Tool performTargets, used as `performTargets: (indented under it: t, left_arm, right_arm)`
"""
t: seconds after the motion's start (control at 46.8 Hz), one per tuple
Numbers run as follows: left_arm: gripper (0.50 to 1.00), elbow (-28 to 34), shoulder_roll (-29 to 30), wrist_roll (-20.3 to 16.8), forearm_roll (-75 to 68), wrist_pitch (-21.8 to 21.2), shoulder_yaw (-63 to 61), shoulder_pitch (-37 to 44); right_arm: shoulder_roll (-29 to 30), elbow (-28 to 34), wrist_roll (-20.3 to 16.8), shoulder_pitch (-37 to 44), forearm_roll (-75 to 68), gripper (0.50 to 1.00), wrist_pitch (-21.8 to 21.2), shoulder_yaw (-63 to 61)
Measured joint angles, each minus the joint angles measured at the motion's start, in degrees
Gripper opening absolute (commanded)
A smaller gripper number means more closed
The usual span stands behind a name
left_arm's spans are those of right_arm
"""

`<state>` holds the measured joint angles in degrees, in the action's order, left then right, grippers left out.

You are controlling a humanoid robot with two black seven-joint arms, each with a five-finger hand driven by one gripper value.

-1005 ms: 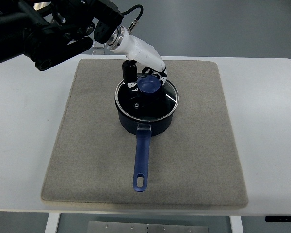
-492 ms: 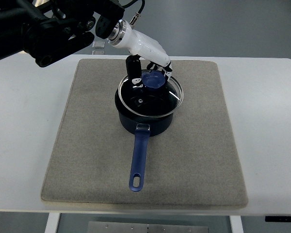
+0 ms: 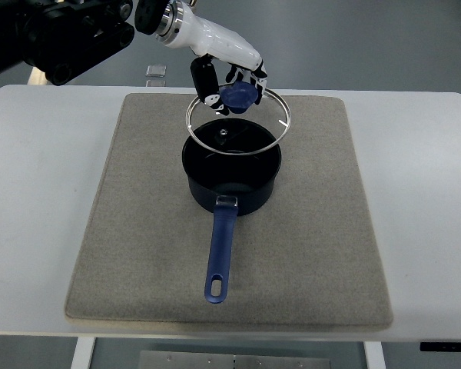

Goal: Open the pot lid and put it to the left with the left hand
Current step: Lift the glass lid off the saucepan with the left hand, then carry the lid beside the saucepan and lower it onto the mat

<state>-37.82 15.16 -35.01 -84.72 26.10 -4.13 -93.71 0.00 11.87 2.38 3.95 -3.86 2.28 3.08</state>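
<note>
A dark blue pot [image 3: 232, 178] stands in the middle of the grey mat [image 3: 138, 231], its long blue handle [image 3: 221, 250] pointing toward the front edge. Above the pot's far rim hangs the glass lid [image 3: 238, 121] with a metal ring and a blue knob [image 3: 237, 94]. My left hand [image 3: 229, 80], white with black fingers, comes in from the upper left and is shut on that knob, holding the lid clear of the pot. The pot's inside shows dark through the glass.
The mat lies on a white table [image 3: 422, 200]. A small clear object [image 3: 156, 70] sits on the table behind the mat's far left corner. The left arm's black body fills the upper left corner.
The left hand has risen with the lid, lifting it off the pot and slightly away toward the far side. The pot shifted a little and its handle swung slightly.
</note>
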Motion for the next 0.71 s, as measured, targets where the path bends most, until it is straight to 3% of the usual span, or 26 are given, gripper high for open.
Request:
performTargets:
  t: [0.706]
  left_arm:
    - [0.538,0.57,11.4,0.02,2.55,-0.79,-0.4,5.07]
  right_arm:
    - [0.0,0.0,0.0,0.0,0.0,0.915,0.0,0.0]
